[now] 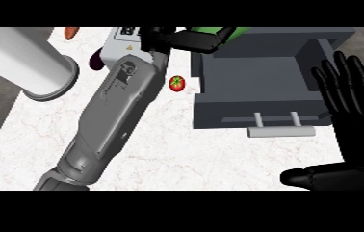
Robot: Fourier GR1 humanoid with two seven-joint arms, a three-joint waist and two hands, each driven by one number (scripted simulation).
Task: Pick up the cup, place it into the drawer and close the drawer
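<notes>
Your left hand (pixel 186 38) is curled around the green cup (pixel 213 32) at top centre — next, lower it into the open grey drawer (pixel 263 103).

hands: 2, left (pixel 186 39), right (pixel 346 125) | green cup (pixel 213 31): 1 | open grey drawer (pixel 249 77): 1, with 1 handle (pixel 280 130) | tomato (pixel 177 83): 1 | carrot (pixel 71 32): 1 | eggplant: 1 | white cylinder (pixel 35 65): 1

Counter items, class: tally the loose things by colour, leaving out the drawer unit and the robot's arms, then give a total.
Green: 1, the cup in the left hand
Red: 1, the tomato
Orange: 1, the carrot
White: 1, the cylinder
Purple: 1, the eggplant
Total: 5
</notes>
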